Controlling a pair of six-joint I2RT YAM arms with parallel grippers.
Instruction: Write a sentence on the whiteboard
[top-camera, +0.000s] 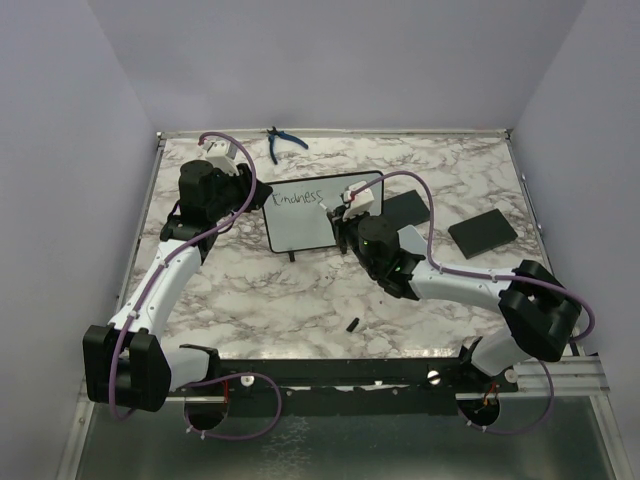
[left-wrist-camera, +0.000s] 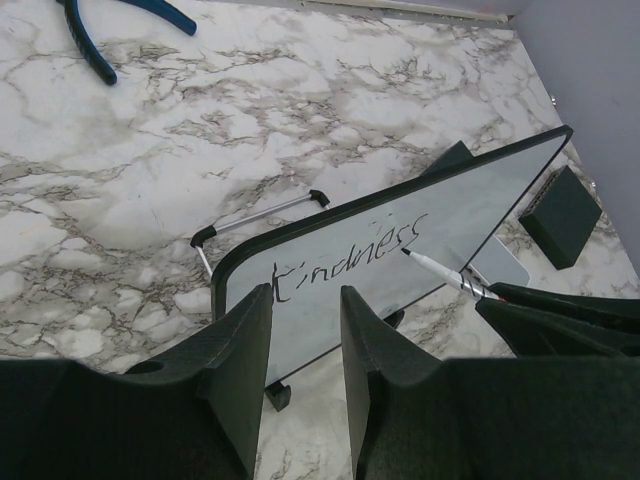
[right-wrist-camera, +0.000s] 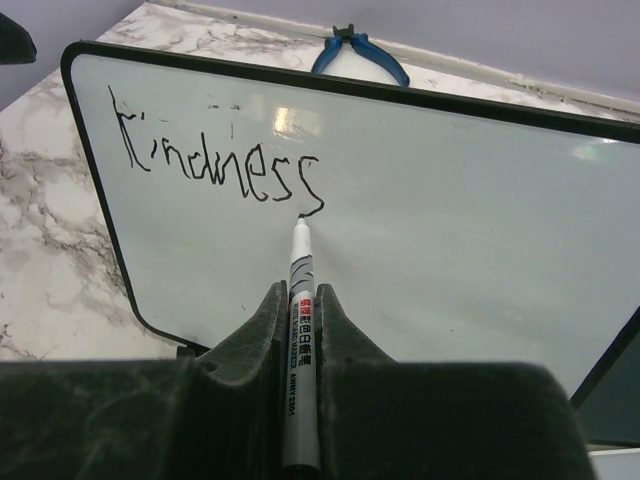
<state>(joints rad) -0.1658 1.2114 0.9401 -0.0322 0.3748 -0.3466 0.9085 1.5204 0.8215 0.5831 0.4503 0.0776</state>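
The whiteboard (top-camera: 330, 228) (left-wrist-camera: 470, 200) (right-wrist-camera: 450, 230) stands tilted on its small feet at mid-table. On it the sentence (top-camera: 297, 197) (left-wrist-camera: 350, 262) (right-wrist-camera: 215, 168) reads only "Kindness" in thin black marker. My right gripper (top-camera: 345, 222) (right-wrist-camera: 300, 290) is shut on a white marker (right-wrist-camera: 301, 300) (left-wrist-camera: 440, 270), whose tip touches the board at the tail of the last "s". At the board's left end, my left gripper (top-camera: 258, 197) (left-wrist-camera: 305, 300) has its jaws apart. Both fingers are in front of the board face, with nothing clamped between them.
Blue-handled pliers (top-camera: 283, 143) (left-wrist-camera: 100, 40) (right-wrist-camera: 360, 55) lie at the far edge of the marble table. Two flat black pads (top-camera: 483, 232) (top-camera: 405, 208) lie right of the board. A small black cap (top-camera: 353, 323) lies near the front. Walls enclose three sides.
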